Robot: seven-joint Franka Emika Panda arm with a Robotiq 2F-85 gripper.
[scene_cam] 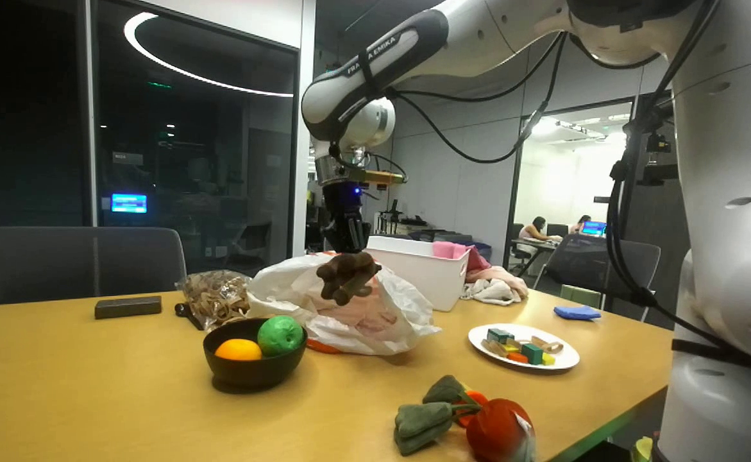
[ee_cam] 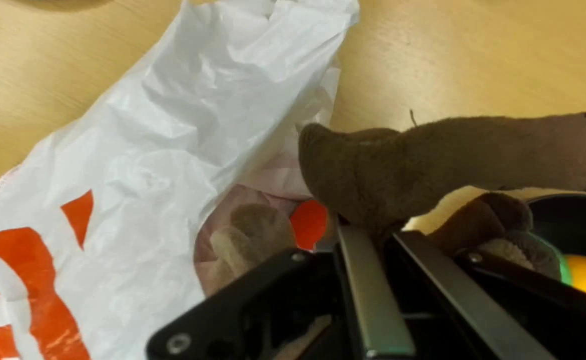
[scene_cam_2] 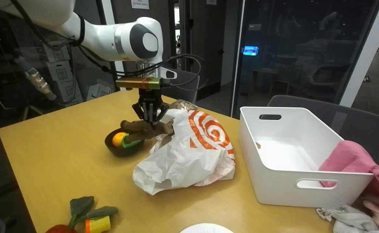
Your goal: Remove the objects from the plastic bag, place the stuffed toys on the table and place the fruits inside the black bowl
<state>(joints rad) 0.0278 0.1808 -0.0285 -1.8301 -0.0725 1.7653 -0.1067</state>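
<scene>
The hand (scene_cam_2: 152, 122) is up in the air pinching a brown stuffed toy (scene_cam: 347, 276), above the table (scene_cam: 93, 385) right by the mouth of the plastic bag (scene_cam_2: 189, 165). Can't tell from here if it brushes the plastic.

For directions, put the black bowl (scene_cam: 256, 377) mid-dial, 12 at the table's far side as in an exterior view. Inside it you've got the orange fruit (scene_cam: 238, 350) at 9 and the green fruit (scene_cam: 281, 335) at 2. The plastic bag is at 2 o'clock, crumpled, mouth open; in the wrist view a fuzzy brown-and-tan bit (ee_cam: 252, 235) shows there, no idea if it's the same toy or another. Past the bag, still 2ish, a white bin (scene_cam_2: 289, 189) has pink cloth (scene_cam_2: 351, 158) slung over its rim, plus some brownish thing (scene_cam_2: 258, 145) inside, too small to make out. The white plate (scene_cam: 567, 359) at 3 o'clock is carrying green blocks (scene_cam: 531, 353) plus yellow and orange-red pieces (scene_cam: 517, 357). Then over at 11, a clear crinkly pouch (scene_cam: 211, 285) with curly brown strips (scene_cam: 226, 305) in it.
</scene>
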